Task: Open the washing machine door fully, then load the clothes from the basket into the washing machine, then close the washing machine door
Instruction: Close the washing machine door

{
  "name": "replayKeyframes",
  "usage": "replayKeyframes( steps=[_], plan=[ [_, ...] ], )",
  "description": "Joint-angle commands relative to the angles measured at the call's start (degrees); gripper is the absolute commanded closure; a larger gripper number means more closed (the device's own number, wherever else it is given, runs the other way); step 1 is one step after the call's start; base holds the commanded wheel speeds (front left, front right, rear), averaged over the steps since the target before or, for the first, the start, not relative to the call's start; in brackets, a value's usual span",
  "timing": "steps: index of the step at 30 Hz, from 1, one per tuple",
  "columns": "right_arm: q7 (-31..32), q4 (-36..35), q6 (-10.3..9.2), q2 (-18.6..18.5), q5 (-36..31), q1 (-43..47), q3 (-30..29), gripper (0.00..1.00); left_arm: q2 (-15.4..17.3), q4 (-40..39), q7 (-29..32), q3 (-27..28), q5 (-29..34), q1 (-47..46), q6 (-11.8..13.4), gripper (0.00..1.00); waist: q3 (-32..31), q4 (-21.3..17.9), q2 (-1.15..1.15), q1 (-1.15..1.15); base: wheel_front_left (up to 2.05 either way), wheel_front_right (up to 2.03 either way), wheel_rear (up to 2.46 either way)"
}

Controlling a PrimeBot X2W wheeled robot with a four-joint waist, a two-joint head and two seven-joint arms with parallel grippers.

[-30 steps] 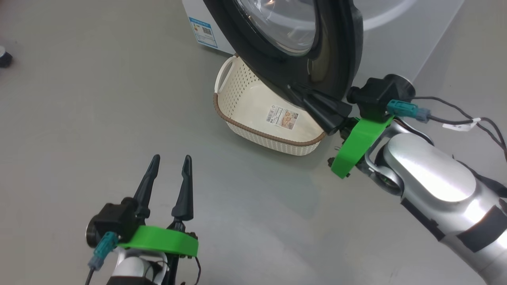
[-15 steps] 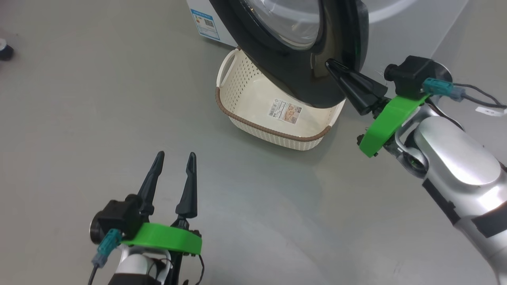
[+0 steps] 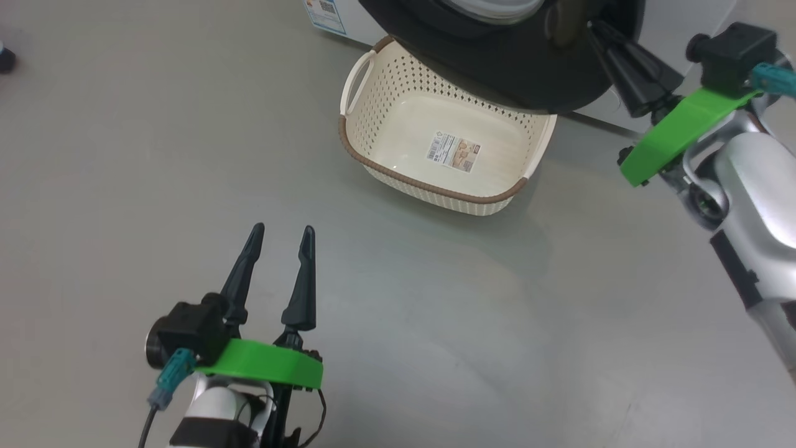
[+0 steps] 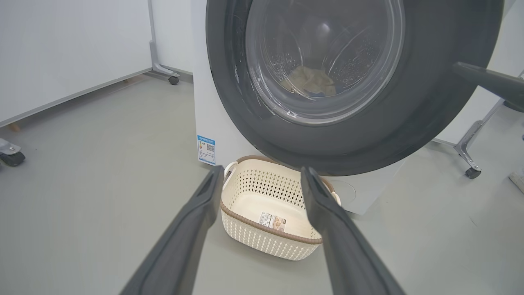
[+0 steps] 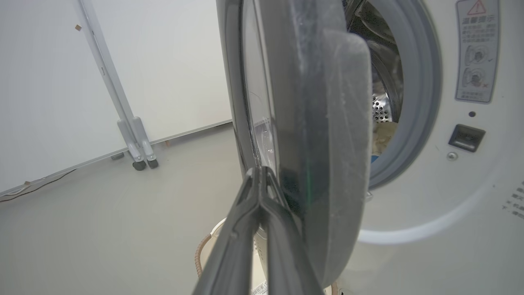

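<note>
Touching the washing machine door (image 3: 497,81), the R tool (image 3: 598,30) has both dark fingers squeezed flat together w/ nothing between them. The tips sit on the door's glossy black rim, nr its free edge. Door is ajar, swung partway out from the washing machine (image 5: 434,213), so in the R wrist view it shows edge-on w/ the grey seal (image 5: 423,102) and steel drum (image 5: 382,106) beyond it.

The clothes (image 4: 312,80) lie inside the drum: a pale yellow heap at the drum's btm, seen thru the door's glass bowl (image 4: 327,41) in the L wrist view. The R wrist view also shows a pale bit w/ a blue patch past the door edge.

The basket (image 3: 429,185) stands on the grey floor (image 3: 124,155) right in front of the machine, its far side tucked under the door's lower rim. Its inside is cream plastic w/ a label (image 3: 453,151) on the btm.

L tool (image 3: 283,231) is held level, high above the floor, well apart from basket & door. Its fingers are spread wide, holding nothing, pointing twd the basket. Blue sticker (image 3: 325,14) sits low on the machine's front, left of the door.
</note>
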Motion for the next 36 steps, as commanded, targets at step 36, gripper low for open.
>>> replayKeyframes(
  steps=[36],
  plan=[
    [-0.38,14.52,-0.19,-5.3,-13.59,-22.17,-14.19,1.0,0.49,-2.93,-0.56,-1.98,-5.13,-6.33,0.03,0.0,8.95,5.13,0.0,0.0,0.0,0.0,0.0]
  ],
)
